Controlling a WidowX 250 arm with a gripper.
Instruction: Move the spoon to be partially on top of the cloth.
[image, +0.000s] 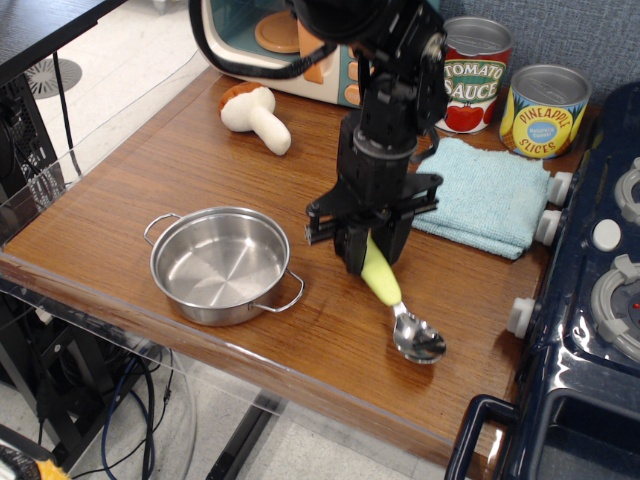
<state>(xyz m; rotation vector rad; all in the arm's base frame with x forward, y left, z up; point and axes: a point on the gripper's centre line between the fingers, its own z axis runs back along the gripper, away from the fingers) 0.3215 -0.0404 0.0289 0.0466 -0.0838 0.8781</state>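
Scene is being lit evenly and brightly from overhead. Soft shadow is being cast just below the gripper (370, 258). Glare is being reflected off the pan (221, 264) left of it. Focus is being held sharp throughout.
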